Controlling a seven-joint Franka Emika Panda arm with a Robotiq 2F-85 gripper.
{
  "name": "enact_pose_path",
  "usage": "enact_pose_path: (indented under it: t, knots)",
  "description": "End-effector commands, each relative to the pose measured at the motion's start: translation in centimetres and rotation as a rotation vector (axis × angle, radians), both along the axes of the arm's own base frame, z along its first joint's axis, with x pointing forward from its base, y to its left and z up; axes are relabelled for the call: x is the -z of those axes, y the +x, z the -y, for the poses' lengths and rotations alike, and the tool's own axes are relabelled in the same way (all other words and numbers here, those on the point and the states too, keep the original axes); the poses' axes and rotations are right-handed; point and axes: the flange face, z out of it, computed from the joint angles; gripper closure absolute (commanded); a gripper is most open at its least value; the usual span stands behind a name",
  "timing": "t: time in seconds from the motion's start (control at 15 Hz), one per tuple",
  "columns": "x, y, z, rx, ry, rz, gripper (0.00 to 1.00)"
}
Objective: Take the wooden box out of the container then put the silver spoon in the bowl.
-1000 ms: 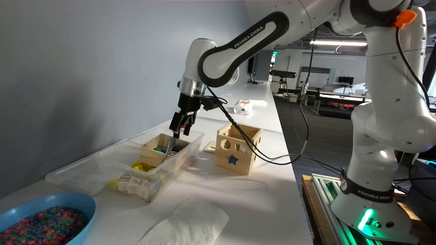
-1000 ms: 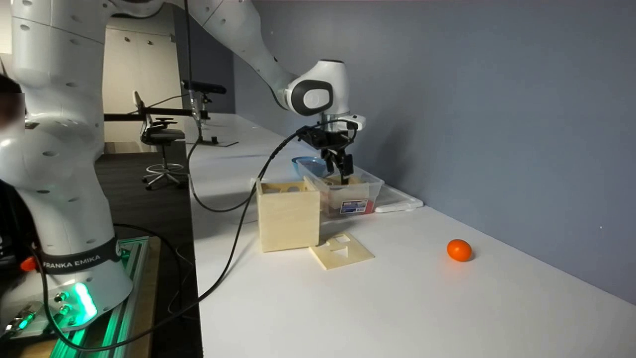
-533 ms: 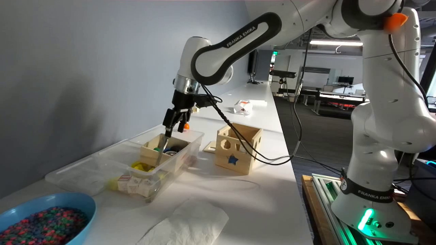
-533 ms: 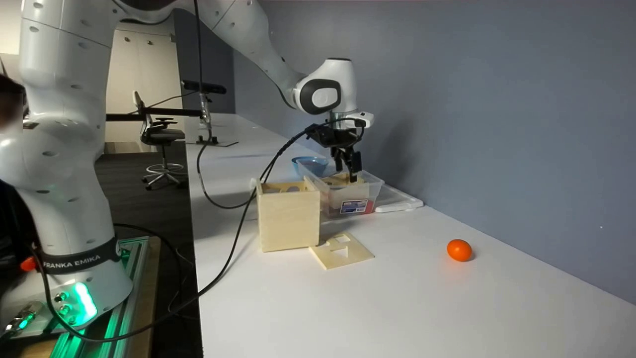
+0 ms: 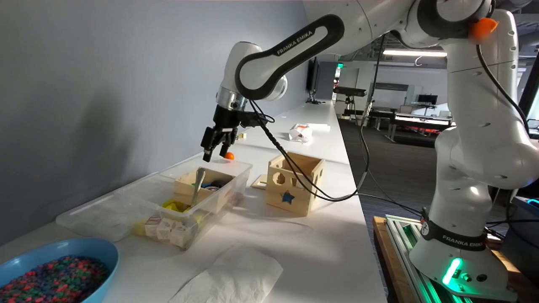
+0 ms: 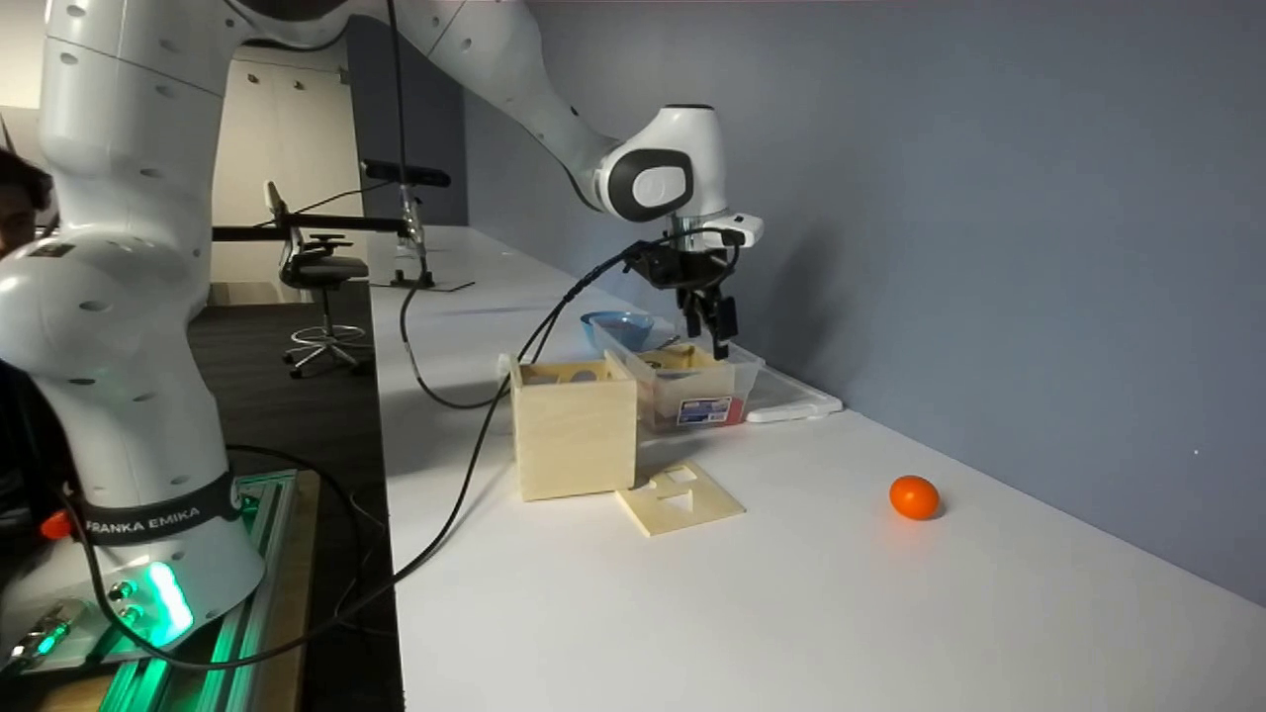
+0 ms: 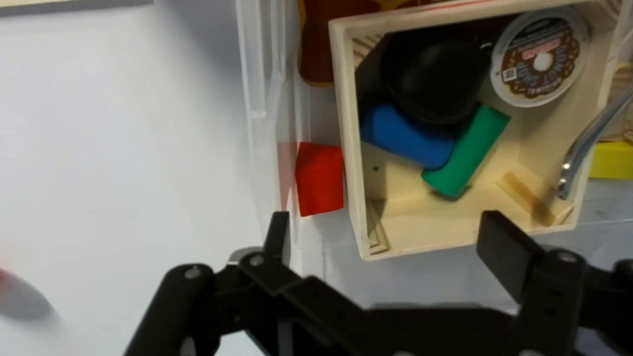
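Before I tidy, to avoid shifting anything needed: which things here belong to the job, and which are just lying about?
Job:
wooden box
container
silver spoon
blue bowl

Lying about:
orange ball
wooden cube with holes
flat wooden panel
crumpled white sheet
plastic lid

The end effector (image 5: pixel 215 156) points down, spread wide.

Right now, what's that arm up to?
The robot arm is handling nothing: its gripper hangs open over the plastic container. The wooden box sits in the container, holding a coffee pod, a green piece and a blue piece, among others. The spoon stands tilted beside the box, handle up. The bowl is apart on the table. So neither step is done: box not out, spoon not in the bowl.
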Motion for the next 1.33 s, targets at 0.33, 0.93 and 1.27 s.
enact_pose_path:
  t: [0.33, 0.93, 1.27]
  knots:
    - [2.4, -0.1, -0.6, -0.001, -0.023, -0.062, 0.30]
    - [4.5, -0.5, -2.0, -0.044, -0.062, -0.129, 0.76]
    - [4.7, -0.7, -2.0, -0.049, -0.069, -0.153, 1.00]
